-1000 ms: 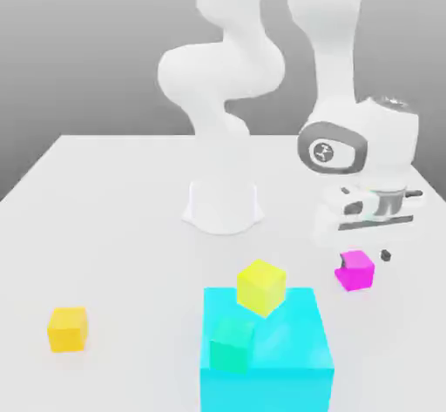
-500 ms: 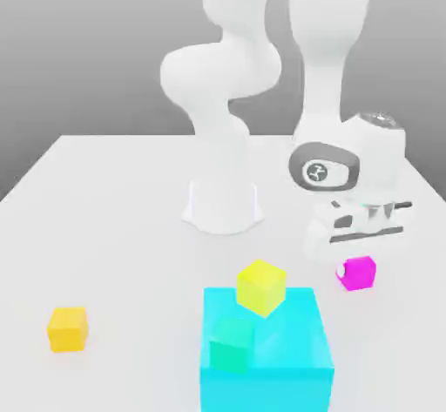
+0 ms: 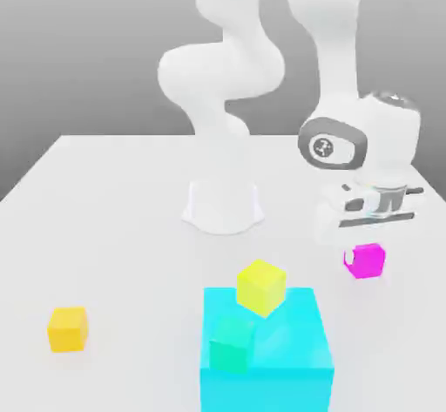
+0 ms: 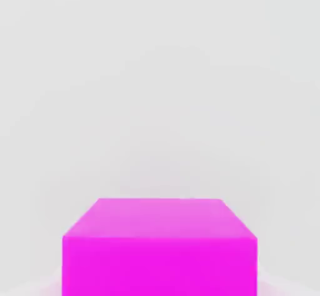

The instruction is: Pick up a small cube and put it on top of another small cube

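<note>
Cubes lay scattered on the white table (image 3: 113, 219) as the simulated arm worked at the right of the exterior frame. At lower left sat an orange-yellow cube (image 3: 67, 328), well apart from the rest and open from above, which made it a likely base for a stack. At lower centre a big cyan block (image 3: 266, 349) carried a yellow cube (image 3: 261, 287) at its upper edge and a small teal cube (image 3: 232, 342) near its front left edge. At centre right, the gripper (image 3: 366, 243) was closed on the small magenta cube (image 3: 365, 260), which hung just beneath the hand, apparently clear of the table, so that it could be carried. The hand view showed that cube (image 4: 160, 248) close up.
</note>
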Available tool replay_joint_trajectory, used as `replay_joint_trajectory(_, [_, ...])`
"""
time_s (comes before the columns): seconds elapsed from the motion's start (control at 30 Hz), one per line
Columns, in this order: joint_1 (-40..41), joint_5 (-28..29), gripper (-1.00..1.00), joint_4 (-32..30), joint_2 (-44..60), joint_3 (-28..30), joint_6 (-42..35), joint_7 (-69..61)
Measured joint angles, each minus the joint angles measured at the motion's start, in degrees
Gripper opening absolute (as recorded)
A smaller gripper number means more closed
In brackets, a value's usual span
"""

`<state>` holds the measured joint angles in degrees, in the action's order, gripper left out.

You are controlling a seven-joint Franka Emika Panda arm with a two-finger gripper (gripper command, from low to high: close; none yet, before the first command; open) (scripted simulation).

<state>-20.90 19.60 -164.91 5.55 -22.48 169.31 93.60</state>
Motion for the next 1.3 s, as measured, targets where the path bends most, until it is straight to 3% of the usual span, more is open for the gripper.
replay_joint_trajectory(0.23, [-0.5, -13.9, -1.00, -1.9, -4.9, -3.1, -2.3, -10.4])
replay_joint_trajectory(0.43, [-3.2, -24.4, -1.00, -3.2, -8.8, -1.6, -4.2, -18.5])
replay_joint_trajectory(0.93, [24.9, -21.0, -1.00, 23.3, -9.0, 14.7, -31.0, -26.7])
replay_joint_trajectory(1.07, [28.0, -19.3, -1.00, 24.4, -3.7, 14.9, -26.9, -26.5])
replay_joint_trajectory(1.1, [27.6, -18.9, 1.00, 24.0, -2.1, 14.7, -24.9, -26.2])
replay_joint_trajectory(1.3, [27.4, -18.6, 1.00, 23.8, -1.3, 14.7, -24.0, -26.0])
